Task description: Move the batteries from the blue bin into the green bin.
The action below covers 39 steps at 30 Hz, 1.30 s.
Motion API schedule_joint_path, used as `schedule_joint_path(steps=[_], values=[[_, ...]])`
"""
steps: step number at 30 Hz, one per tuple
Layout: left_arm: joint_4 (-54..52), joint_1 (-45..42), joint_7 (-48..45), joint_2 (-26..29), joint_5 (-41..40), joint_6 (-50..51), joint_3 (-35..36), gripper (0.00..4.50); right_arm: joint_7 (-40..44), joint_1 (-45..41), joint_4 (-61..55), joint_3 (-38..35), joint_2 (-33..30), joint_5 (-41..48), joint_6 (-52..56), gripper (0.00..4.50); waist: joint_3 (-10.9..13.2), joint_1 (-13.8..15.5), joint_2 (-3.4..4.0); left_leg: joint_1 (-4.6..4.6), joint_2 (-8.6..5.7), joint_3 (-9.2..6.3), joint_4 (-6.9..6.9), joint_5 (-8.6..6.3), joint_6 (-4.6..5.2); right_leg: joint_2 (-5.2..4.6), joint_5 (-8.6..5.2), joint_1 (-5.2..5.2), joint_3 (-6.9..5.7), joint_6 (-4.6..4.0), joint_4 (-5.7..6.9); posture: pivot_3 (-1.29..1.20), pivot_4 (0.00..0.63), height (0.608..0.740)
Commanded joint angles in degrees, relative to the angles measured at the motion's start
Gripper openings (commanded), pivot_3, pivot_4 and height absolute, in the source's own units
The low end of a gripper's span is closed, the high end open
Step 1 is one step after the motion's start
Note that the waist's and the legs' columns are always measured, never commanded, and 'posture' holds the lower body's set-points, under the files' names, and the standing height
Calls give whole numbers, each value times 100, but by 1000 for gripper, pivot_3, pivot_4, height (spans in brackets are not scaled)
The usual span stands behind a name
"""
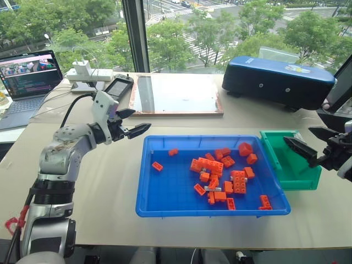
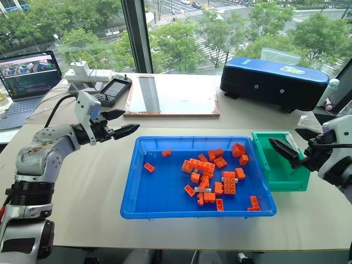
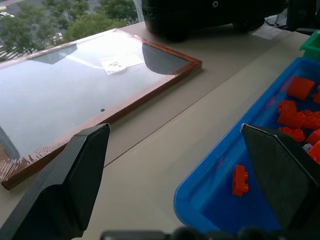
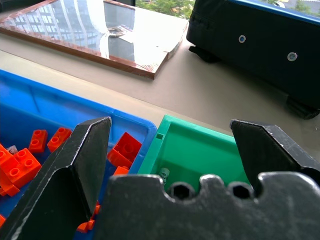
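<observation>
The blue bin [image 1: 170, 190] sits mid-table, holding orange bricks and small silver batteries [image 1: 212, 188] among them. Touching its right end is the green bin [image 1: 290, 169]; the right wrist view shows a battery [image 4: 164, 173] lying inside it. My right gripper [image 1: 309, 141] hovers open over the green bin's right side, with nothing between its fingers. My left gripper [image 1: 135, 122] is also open and empty, held above the bare table just left of the blue bin's far-left corner and pointing toward it.
Orange bricks [image 1: 220, 173] are scattered over the blue bin's right half. Behind the bins stand a dark navy case [image 1: 278, 80] and a wood-framed glossy panel [image 1: 176, 93]. A laptop [image 1: 27, 77], a handheld console [image 1: 118, 87] and a power strip [image 1: 88, 72] are at the far left.
</observation>
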Motion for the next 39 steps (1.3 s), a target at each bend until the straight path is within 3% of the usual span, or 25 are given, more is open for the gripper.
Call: schedule_joint_path(steps=[1,6,9,11,18,24,29,31,33,36,39], values=[[-323,-89,-462,220,-310,203,12,4500,-32,-140,-118,-12,-146,78,-59,4439,0,1,0,0,0,0,0,0,0,0,0,0,0,0,0,0,150,732],[-478,-743,-1687,674,-926,843,-277,4500,70,-528,-444,375,-494,413,373,4439,2,-15,2,-1,1,1,2,0,0,1,0,-5,-1,0,1,0,150,732],[-973,-694,-2685,1249,-1017,1079,-852,4500,687,-540,-1043,1167,-1309,549,638,4439,-2,-29,12,0,1,2,1,0,0,1,0,-3,-1,0,-4,0,150,732],[-1185,-654,-3066,1498,-985,1061,-1104,4500,758,-893,-1272,1557,-1503,911,956,4439,-3,-67,17,2,5,3,-1,-2,3,3,0,1,0,0,-5,0,150,732],[-1557,-726,-3344,1600,-869,989,-1437,4500,868,-1450,-1523,3339,-1807,659,1325,4439,-1,-72,16,-3,14,-5,3,-3,5,13,-1,7,-2,-1,-24,0,150,732],[-1626,-510,-3083,1467,-683,875,-1516,4500,745,-1228,-1182,3972,-1942,-81,1179,4439,-1,-24,17,-13,12,-4,11,-6,10,13,-1,2,-1,-1,-24,0,150,732],[-1727,-96,-2687,1344,-386,674,-1533,4500,-938,-1876,-818,2435,98,638,2954,4439,2,-92,6,-8,19,-2,10,-5,10,19,1,4,4,-4,-18,0,150,732],[-1755,-46,-2688,1359,-384,655,-1506,4500,-1469,-2061,-1121,2134,480,488,3487,4439,5,-85,8,-22,17,-9,12,-4,8,20,1,-13,2,-4,8,0,150,732],[-1758,-12,-2672,1382,-364,650,-1525,4500,-1901,-2169,-1275,1694,869,946,4486,4439,4,-55,11,-21,15,-9,12,-4,8,16,1,-11,4,-4,19,0,150,732],[-1688,-40,-2657,1371,-321,625,-1560,4500,-2709,-1975,-1438,1531,945,1706,4834,4439,4,3,10,-21,14,-13,13,-4,9,16,1,-5,-1,-4,16,0,150,732],[-1557,-156,-2658,1301,-264,585,-1594,4500,-3578,-1677,-1345,1870,232,2661,4834,4439,5,33,11,-23,10,-11,13,-5,9,10,1,-6,0,-4,15,0,150,732]])
